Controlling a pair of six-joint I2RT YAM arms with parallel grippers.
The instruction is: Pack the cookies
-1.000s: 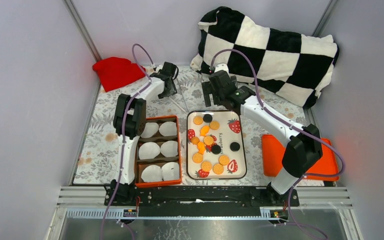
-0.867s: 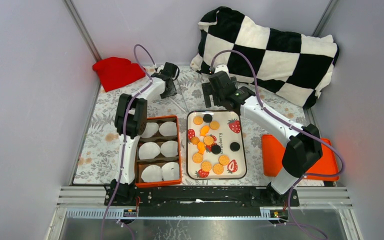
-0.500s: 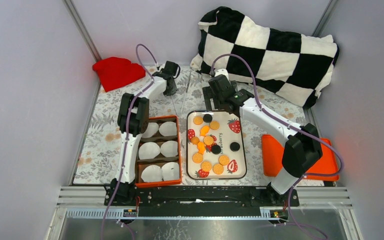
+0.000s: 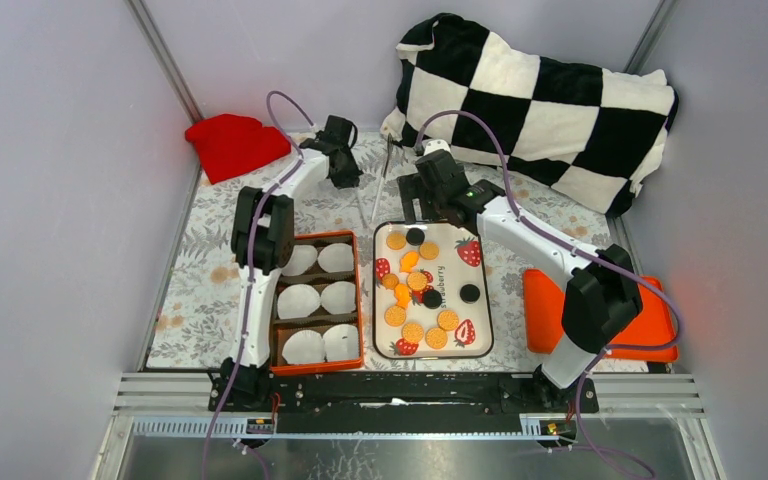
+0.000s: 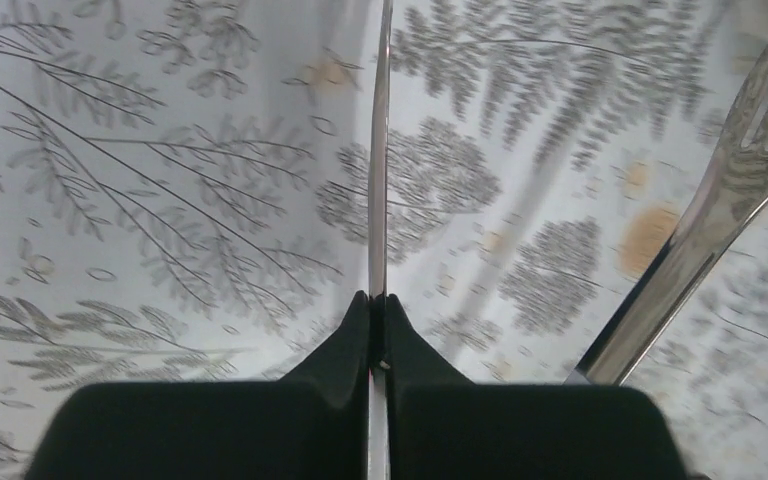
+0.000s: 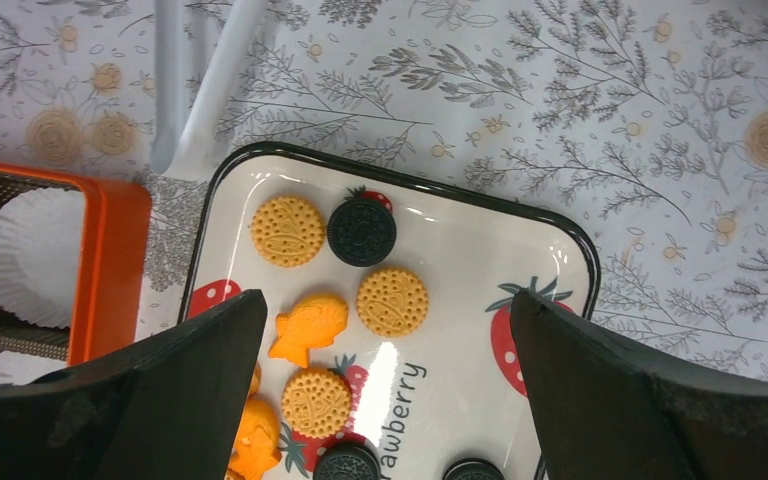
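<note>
Cookies [image 4: 415, 285] lie scattered on a white tray [image 4: 484, 300] with strawberry prints in the middle of the table [image 4: 200, 290]. Most are golden, a couple are fish-shaped, and 3 are black. Every one I can see is on the tray. Just left of it sits an orange box [image 4: 361, 300] with 3 compartments and 6 white paper cups [image 4: 299, 300], 2 to a compartment.

On the left arm, the left tool [image 4: 344, 168] is in the upper middle of the top view, beyond the box's far end and low over the flowered cloth. Its fingers [image 5: 340, 350] are pressed together on a thin metal strip, seen edge-on from the wrist. That strip is 1 arm of a pair of tongs [image 5: 378, 150]. The other arm, with a forked tip, runs up the right side of that wrist view, clear of the fingers. From above, the tongs show as thin bright lines between the 2 tools, past the tray's far edge.

On the other arm, the right tool [image 4: 422, 205] hangs over the tray's far end, its fingers [image 6: 160, 400] spread wide with nothing gripped. Its wrist view looks at a slant on the far cookies. The box corner is at the left edge, and the tongs in the upper left end close to the tray's corner.

At the table's upper left lies a red cloth [image 4: 235, 142]. A black-and-white checked pillow [image 4: 550, 95] fills the upper right. A flat orange piece [image 4: 545, 310] sits lower right, partly under the right arm.
</note>
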